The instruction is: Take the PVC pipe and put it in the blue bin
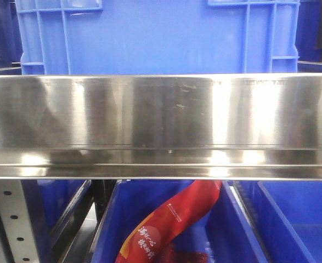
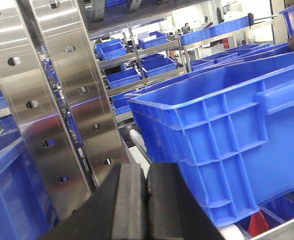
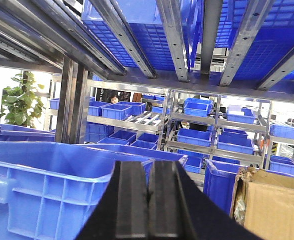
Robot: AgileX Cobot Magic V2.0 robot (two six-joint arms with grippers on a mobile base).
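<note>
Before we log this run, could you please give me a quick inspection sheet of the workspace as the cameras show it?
Surface: steel shelf rail spans the front view; scuffed, nothing resting on its face.
Job's things: blue bin sits on the shelf; PVC pipe partly seen behind and below it in the left wrist view.
Clutter: red printed package lies in a lower blue bin; cardboard box at right.
Grippers: left end effector shut, empty; right end effector shut, empty.
Cables: nothing seen.
Surroundings: perforated steel upright, racks of blue bins, potted plant.
</note>
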